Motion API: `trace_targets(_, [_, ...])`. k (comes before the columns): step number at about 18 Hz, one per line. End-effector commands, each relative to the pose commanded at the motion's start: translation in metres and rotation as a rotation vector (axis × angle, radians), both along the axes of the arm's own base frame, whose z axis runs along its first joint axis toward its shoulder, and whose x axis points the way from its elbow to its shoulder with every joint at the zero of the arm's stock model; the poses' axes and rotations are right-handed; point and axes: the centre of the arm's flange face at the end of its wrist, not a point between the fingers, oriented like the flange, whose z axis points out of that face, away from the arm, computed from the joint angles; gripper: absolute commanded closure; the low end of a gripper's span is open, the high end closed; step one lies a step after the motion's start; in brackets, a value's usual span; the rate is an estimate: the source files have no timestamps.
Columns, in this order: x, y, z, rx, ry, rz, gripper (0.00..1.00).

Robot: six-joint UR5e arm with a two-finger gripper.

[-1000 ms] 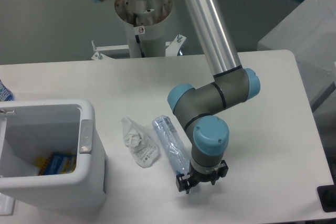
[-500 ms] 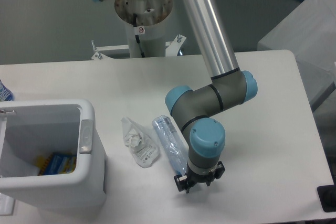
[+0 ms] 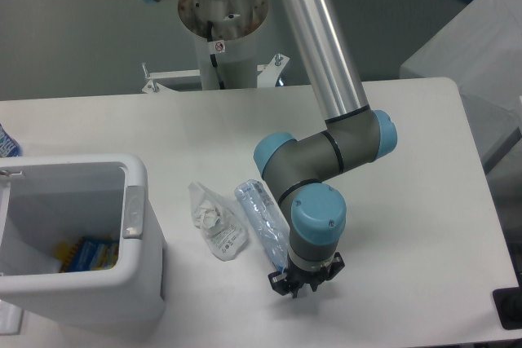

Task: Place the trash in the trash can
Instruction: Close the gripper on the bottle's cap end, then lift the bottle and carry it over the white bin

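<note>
The arm is easing leftward along the table's (image 3: 424,226) near edge: against the frame a second ago, its blue-capped wrist and the gripper (image 3: 300,285) have shifted a little toward the left and slightly closer to the near edge, so the gripper is now sitting right at the lower end of the clear plastic packet. The black fingers are pointing down at the tabletop beside the packet's lower end, but whether they are apart or together cannot be told from this view, nor whether they are touching the packet. The packet itself is lying where it lay before, slanting from the middle of the table down toward the near edge, and the crumpled wrapper (image 3: 217,222) is lying just beside it on the left, unmoved. The trash can (image 3: 122,283) is standing at the near-left corner, apart from both pieces, with something blue and yellow (image 3: 86,253) showing at its bottom.
</note>
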Motion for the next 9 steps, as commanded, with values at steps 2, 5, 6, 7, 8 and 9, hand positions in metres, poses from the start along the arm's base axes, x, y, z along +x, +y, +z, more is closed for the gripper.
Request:
trace_targets(2, [0.001,0.001,0.000,0.000,0.000,-0.002,0.64])
trace_targets(5, [0.000,0.001,0.005,0.007,0.004,0.000,0.65])
trace_targets(6, [-0.001,0.002,0.012,0.018,0.011,-0.001,0.65])
trace_targets(7, [-0.001,0.002,0.019,0.023,0.020,-0.002,0.65])
trace_targets(8, [-0.002,0.001,0.027,0.032,0.027,-0.001,0.65])
trace_targets(9, [-0.005,-0.001,0.040,0.046,0.044,0.004,0.65])
